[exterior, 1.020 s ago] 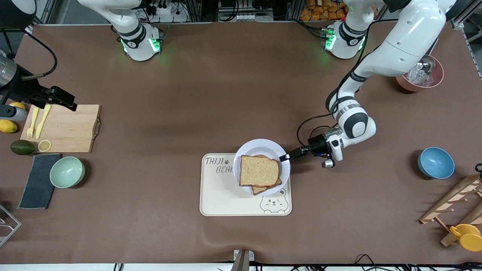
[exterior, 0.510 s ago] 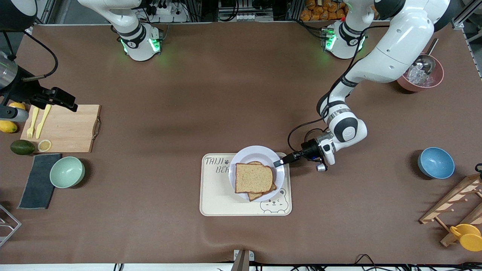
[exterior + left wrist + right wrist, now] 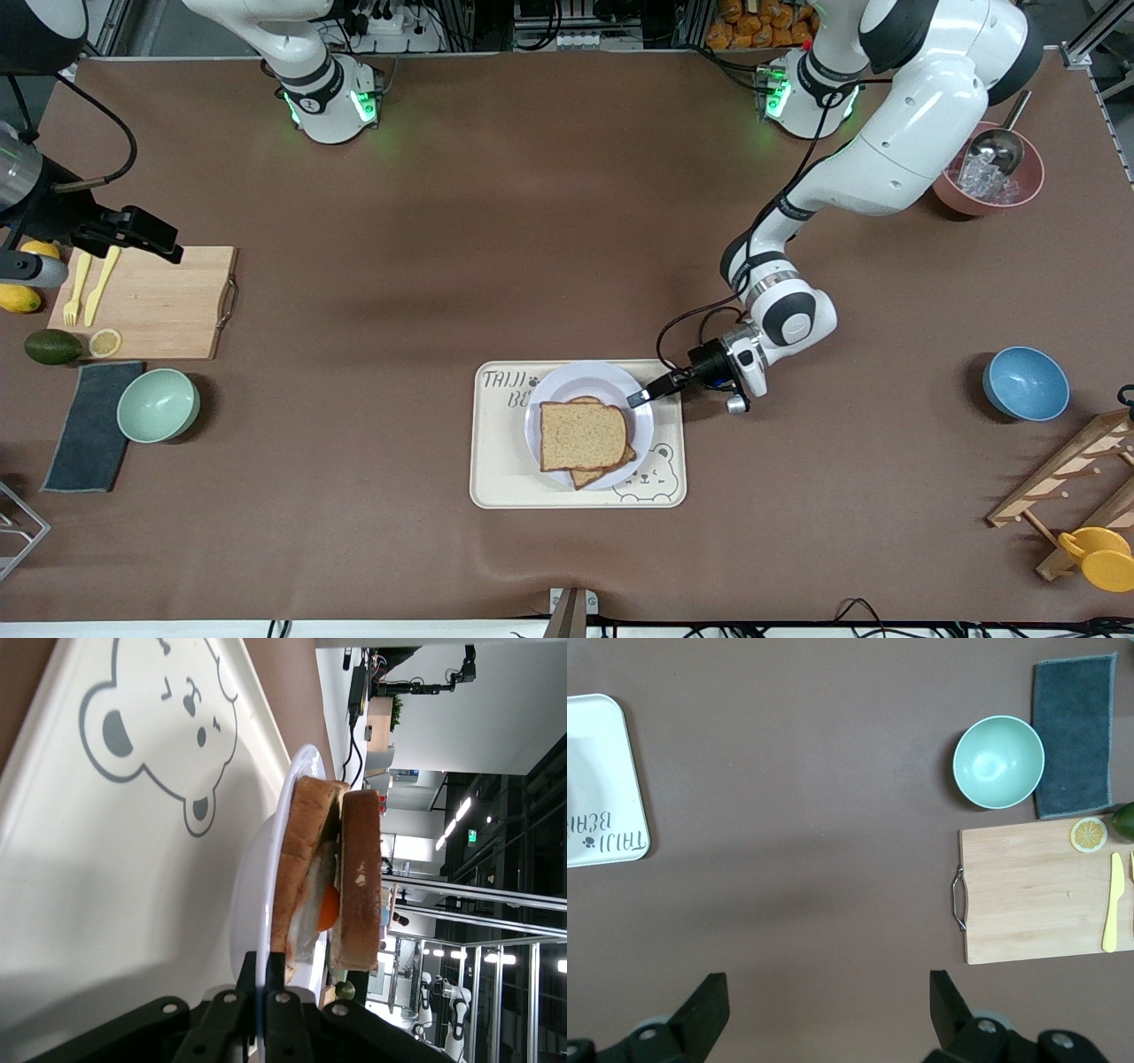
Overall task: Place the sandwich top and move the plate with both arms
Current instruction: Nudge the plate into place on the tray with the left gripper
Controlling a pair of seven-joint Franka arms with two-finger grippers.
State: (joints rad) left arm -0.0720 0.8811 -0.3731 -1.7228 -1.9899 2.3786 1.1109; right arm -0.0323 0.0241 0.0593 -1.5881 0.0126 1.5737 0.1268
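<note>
Since the earlier frame my left gripper, jaws clamped on the plate rim, has lowered it over the tray. The sandwich top is placed. My right gripper waits, jaws open.

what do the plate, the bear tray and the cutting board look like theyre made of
Plate: probably glazed ceramic or melamine; smooth, pale lavender-white, with a thin rim that the left wrist view shows edge-on.
Bear tray: likely plastic or melamine; matte cream, with rounded corners and a printed bear and lettering.
Cutting board: wood, perhaps bamboo; light tan with visible grain, and a metal handle on one edge.
</note>
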